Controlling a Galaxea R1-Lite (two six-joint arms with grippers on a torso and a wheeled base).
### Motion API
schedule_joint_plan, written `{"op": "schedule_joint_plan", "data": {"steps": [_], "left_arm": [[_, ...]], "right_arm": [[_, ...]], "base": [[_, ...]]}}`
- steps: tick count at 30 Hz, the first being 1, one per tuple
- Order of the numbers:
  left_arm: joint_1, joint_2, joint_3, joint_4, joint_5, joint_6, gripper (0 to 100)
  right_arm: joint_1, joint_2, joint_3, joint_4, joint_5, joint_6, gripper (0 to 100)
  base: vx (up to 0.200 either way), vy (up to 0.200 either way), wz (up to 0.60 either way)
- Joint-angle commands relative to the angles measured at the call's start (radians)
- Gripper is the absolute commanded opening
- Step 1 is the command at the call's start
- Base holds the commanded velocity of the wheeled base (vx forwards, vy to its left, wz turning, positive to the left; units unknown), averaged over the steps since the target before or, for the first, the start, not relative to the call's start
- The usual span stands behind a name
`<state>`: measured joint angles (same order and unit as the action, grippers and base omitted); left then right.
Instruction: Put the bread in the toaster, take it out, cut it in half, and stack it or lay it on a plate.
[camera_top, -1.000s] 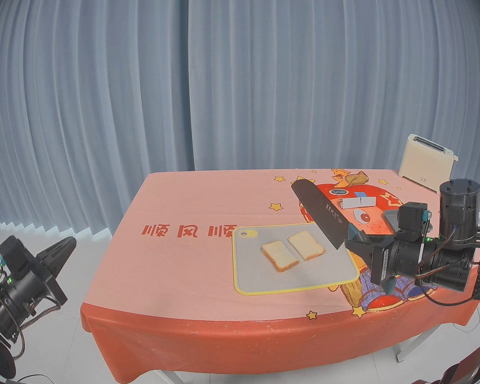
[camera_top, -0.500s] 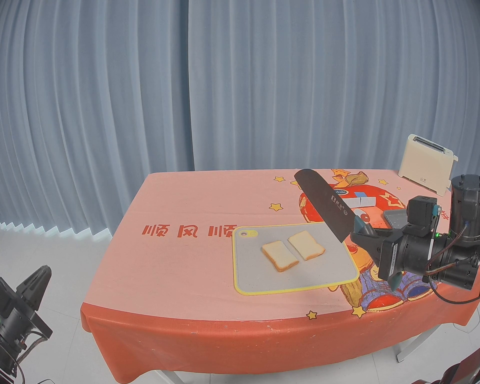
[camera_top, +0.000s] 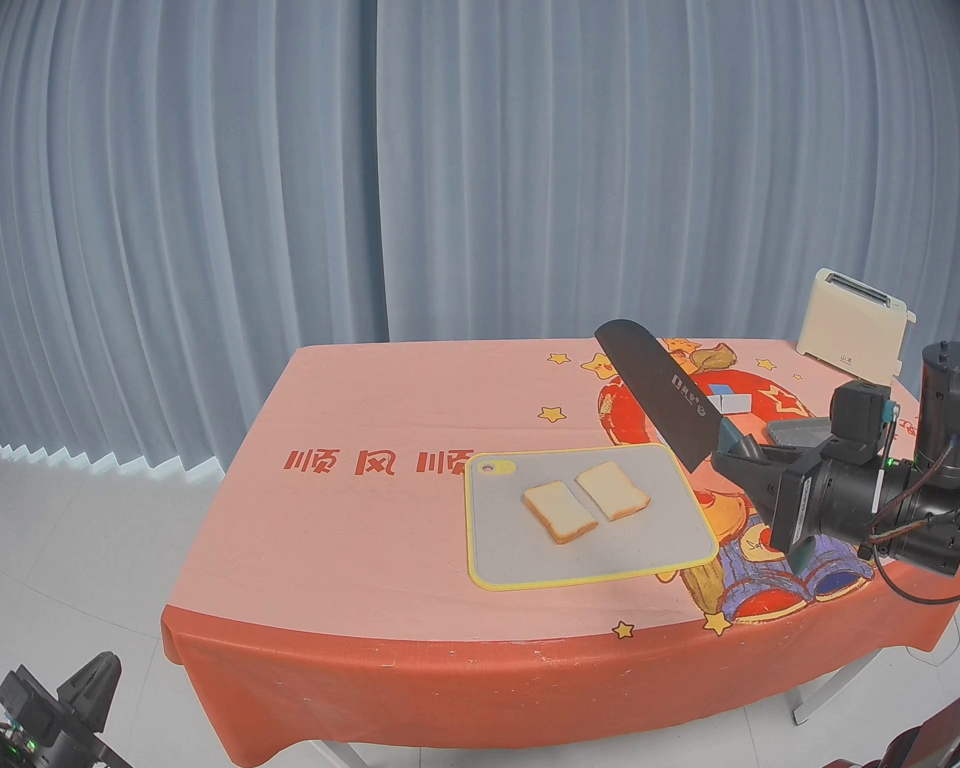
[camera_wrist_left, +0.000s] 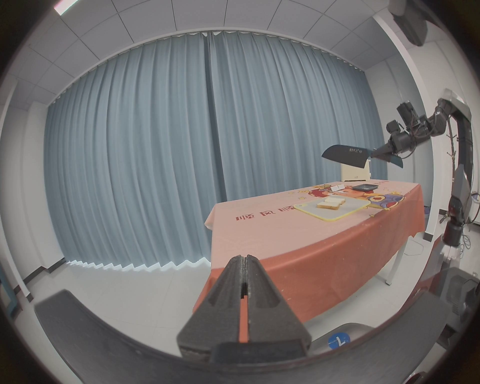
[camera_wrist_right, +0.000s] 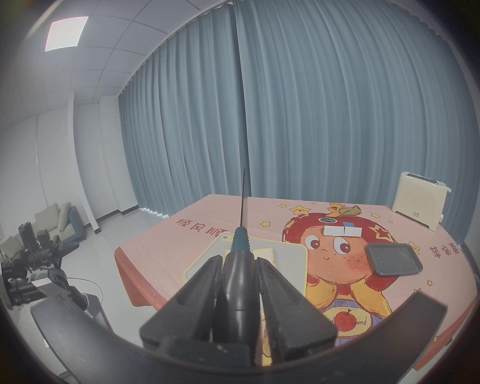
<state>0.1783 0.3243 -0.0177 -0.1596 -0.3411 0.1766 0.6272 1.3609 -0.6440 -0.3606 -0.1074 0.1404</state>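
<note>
right gripper (camera_top: 735, 455) fingers (camera_wrist_right: 197, 295) clamped the knife (camera_top: 660, 390), blade raised over the tabletop (camera_top: 380, 400). Two bread halves (camera_top: 560, 510) lay on the cutting board (camera_top: 500, 560). left gripper (camera_wrist_left: 243, 262) fingers pressed together, low, well off the tabletop.

Large red Chinese characters run in a row across the pink top of the tablecloth (camera_top: 375, 462), just beside the cutting board (camera_top: 500, 545). Small white lettering sits on the black blade of the knife (camera_top: 665, 393), too small to make out. A faint mark shows low on the toaster (camera_top: 853, 327). A round blue sticker (camera_wrist_left: 339, 341) carries a white letter.
</note>
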Motion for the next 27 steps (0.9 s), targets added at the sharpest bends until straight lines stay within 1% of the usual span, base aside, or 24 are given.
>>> {"op": "schedule_joint_plan", "data": {"steps": [1, 2, 5, 6, 7, 8, 10, 11, 12, 14, 17, 18, 19, 20, 21, 22, 24, 25, 26, 27], "left_arm": [[-0.011, -0.249, 0.013, 0.103, 0.071, 0.018, 0], [-0.011, -0.249, 0.015, 0.103, 0.091, 0.018, 0], [-0.013, -0.249, 0.016, 0.109, 0.182, -0.016, 0], [-0.013, -0.249, 0.016, 0.109, 0.182, -0.016, 0], [-0.011, -0.248, 0.018, 0.11, 0.246, -0.069, 0], [-0.011, -0.251, 0.018, 0.12, 0.283, -0.095, 0], [-0.014, -0.248, 0.016, 0.166, 0.338, -0.147, 0], [-0.013, -0.248, 0.016, 0.167, 0.349, -0.158, 0], [-0.014, -0.248, 0.016, 0.166, 0.349, -0.157, 0], [-0.014, -0.249, 0.018, 0.16, 0.341, -0.167, 0], [-0.02, -0.249, 0.018, 0.16, 0.307, -0.151, 0], [-0.023, -0.249, 0.018, 0.16, 0.304, -0.147, 0], [-0.083, -0.249, 0.018, 0.16, 0.303, -0.144, 0], [-0.126, -0.254, 0.016, 0.16, 0.303, -0.146, 0], [-0.201, -0.266, 0.018, 0.158, 0.304, -0.144, 0], [-0.224, -0.269, 0.018, 0.16, 0.301, -0.141, 0], [-0.197, -0.284, 0.018, 0.157, 0.3, -0.138, 0], [-0.192, -0.295, 0.018, 0.158, 0.301, -0.141, 0], [-0.189, -0.307, 0.018, 0.157, 0.313, -0.151, 0], [-0.189, -0.307, 0.018, 0.157, 0.313, -0.151, 0]], "right_arm": [[0.0, -0.02, -0.003, -0.001, 0.0, -0.001, 0], [0.002, -0.022, -0.003, 0.0, 0.0, -0.001, 0], [0.0, -0.022, 0.001, -0.001, 0.0, -0.001, 0], [0.0, -0.022, 0.001, -0.001, 0.0, -0.001, 0], [0.0, -0.026, -0.002, -0.001, 0.0, -0.001, 0], [0.002, -0.028, -0.003, -0.001, 0.0, -0.001, 0], [0.002, -0.034, -0.002, 0.0, 0.0, -0.001, 0], [0.0, -0.034, 0.0, 0.0, 0.0, -0.001, 0], [0.0, -0.034, 0.0, 0.0, 0.0, -0.001, 0], [-0.003, -0.039, -0.003, -0.001, 0.002, -0.001, 0], [-0.003, -0.04, -0.003, -0.001, 0.0, 0.001, 0], [-0.003, -0.04, -0.003, -0.001, 0.002, 0.001, 0], [-0.004, -0.039, -0.003, -0.001, 0.002, 0.001, 0], [-0.004, -0.04, -0.003, -0.001, 0.0, 0.001, 0], [-0.004, -0.042, -0.003, -0.001, 0.0, 0.001, 0], [-0.004, -0.043, -0.005, -0.001, 0.0, 0.001, 0], [-0.008, -0.045, -0.006, -0.001, 0.002, 0.001, 0], [-0.008, -0.043, -0.006, 0.0, 0.002, 0.001, 0], [-0.008, -0.042, -0.005, -0.001, 0.002, 0.001, 0], [-0.008, -0.042, -0.005, -0.001, 0.002, 0.001, 0]], "base": [[0.0, 0.0, 0.0], [0.0, 0.0, 0.0], [0.0, 0.0, 0.0], [0.0, 0.0, 0.0], [0.0, 0.0, 0.0], [0.0, 0.0, 0.0], [0.0, 0.0, 0.0], [0.0, 0.0, 0.0], [0.0, 0.0, 0.0], [0.0, 0.0, 0.0], [0.0, 0.0, 0.0], [0.0, 0.0, 0.0], [0.0, 0.0, 0.0], [0.0, 0.0, 0.0], [0.0, 0.0, 0.0], [0.0, 0.0, 0.0], [0.0, 0.0, 0.0], [0.0, 0.0, 0.0], [0.0, 0.0, 0.0], [0.0, 0.0, 0.0]]}}
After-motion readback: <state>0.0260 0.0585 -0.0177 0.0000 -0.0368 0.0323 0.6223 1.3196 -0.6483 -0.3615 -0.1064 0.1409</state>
